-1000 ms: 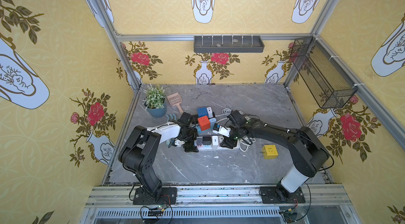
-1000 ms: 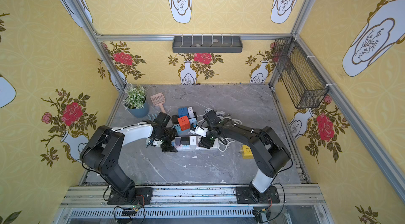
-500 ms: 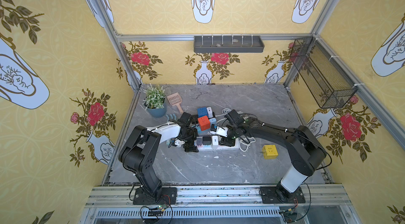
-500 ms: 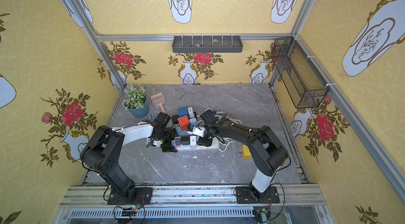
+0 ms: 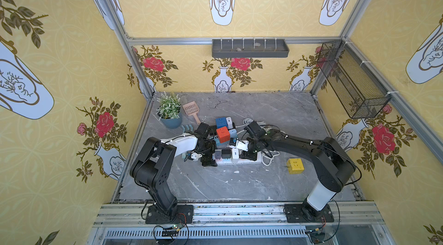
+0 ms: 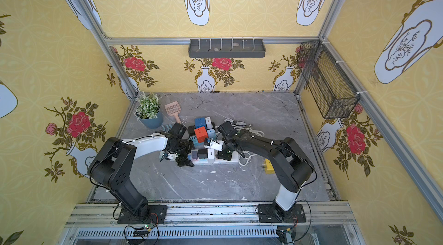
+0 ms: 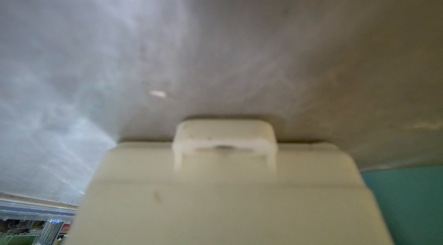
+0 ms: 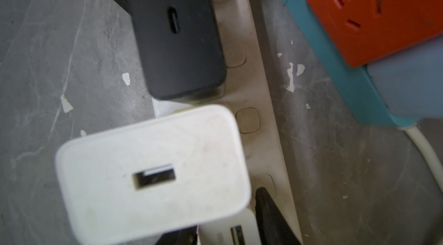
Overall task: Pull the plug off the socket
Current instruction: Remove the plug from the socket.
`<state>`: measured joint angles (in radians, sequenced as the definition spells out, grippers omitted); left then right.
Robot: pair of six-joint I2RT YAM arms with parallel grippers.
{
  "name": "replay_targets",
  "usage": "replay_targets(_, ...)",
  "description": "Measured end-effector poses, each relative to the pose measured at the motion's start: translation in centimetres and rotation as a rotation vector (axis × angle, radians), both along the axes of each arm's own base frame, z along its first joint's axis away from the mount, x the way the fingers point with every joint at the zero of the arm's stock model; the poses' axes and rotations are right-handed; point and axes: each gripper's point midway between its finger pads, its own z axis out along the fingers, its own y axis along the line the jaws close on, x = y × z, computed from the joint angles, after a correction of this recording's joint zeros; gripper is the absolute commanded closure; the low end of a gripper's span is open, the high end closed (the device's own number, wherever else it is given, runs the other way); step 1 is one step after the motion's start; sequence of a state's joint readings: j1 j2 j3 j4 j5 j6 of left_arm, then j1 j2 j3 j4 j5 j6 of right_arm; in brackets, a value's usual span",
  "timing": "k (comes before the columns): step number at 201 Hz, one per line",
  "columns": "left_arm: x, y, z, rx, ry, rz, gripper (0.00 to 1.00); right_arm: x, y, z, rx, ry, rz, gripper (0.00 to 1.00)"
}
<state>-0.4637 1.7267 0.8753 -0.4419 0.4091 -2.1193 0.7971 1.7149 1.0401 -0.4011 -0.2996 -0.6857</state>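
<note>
A small white plug (image 8: 227,234) with a USB slot is seen on the white power strip (image 8: 254,102), between the jaws of the right gripper (image 5: 249,153). One black finger (image 8: 266,207) is found just beside the plug on one flank and a dark finger edge on the other, so the jaws stand narrowly apart around it; whether it is actually pressed cannot be told. Just beyond these jaws along the strip a larger white USB charger (image 8: 153,174) is plugged in upright, and past it a black charger (image 8: 177,32). A grey adapter (image 5: 218,153) is set next in the row, nearest the left gripper (image 5: 208,159), which is placed at the opposite end of the strip. The left jaws are not shown clearly. In the left wrist view only a blurred cream block (image 7: 215,195) with a white clip-like piece (image 7: 225,140) is seen close up, and whether those jaws are apart or together cannot be told. To one side of the right jaws, apart from the white strip, a teal power strip (image 8: 335,63) is laid, carrying an orange cube socket (image 8: 374,13) and a pale blue adapter (image 8: 407,87). Well apart from both pairs of jaws, a yellow cube socket (image 5: 295,165), a potted plant (image 5: 169,111) and a pink scoop (image 5: 191,109) are placed on the grey marbled tabletop (image 5: 263,111).
</note>
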Motion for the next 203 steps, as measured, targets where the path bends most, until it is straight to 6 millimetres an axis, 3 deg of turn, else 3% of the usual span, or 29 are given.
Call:
replay_targets(84,0.0,0.0,0.0,-0.002,-0.001,-0.006,0.75,-0.3,0.1,0.1,-0.040,-0.030,0.043,0.76)
replay_targets(156,0.0,-0.1,0.0,-0.006,0.001,-0.017,0.76,-0.4,-0.1,0.4,-0.057,-0.026,0.051,0.79)
replay_targets(203,0.0,-0.1,0.0,-0.005,0.003,-0.018,0.81,-0.4,-0.2,1.1,-0.052,-0.029,0.049,0.80)
